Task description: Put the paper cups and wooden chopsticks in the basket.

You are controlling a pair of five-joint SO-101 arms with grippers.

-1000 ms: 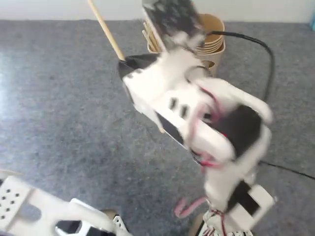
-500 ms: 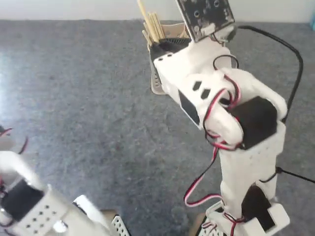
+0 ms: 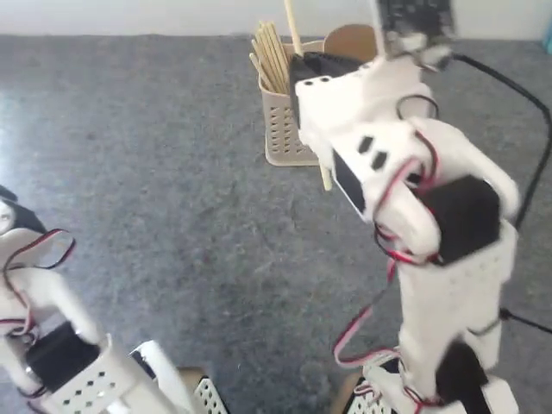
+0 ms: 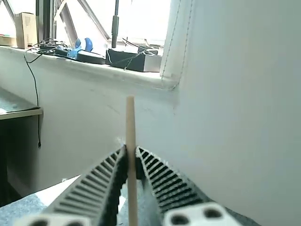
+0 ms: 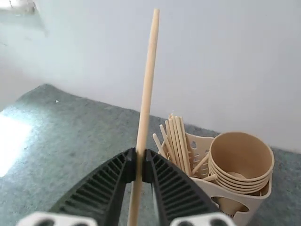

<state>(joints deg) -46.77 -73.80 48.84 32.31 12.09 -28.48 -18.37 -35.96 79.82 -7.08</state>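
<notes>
The right gripper is pinched tight on a chopstick that stands upright between its jaws; just beyond sits the basket on the grey mat, a bundle of chopsticks in one side and stacked paper cups in the other; the left gripper likewise clamps a second chopstick, facing a white wall.

High view: fixed off the arms, looking steeply down on the grey table; right arm close under the lens
Left wrist view: sights along the left gripper and its clamped chopstick, facing a white wall and window sill
Right wrist view: sights along the right gripper, forward and down; basket near
Shared by high and right wrist views: the basket
</notes>
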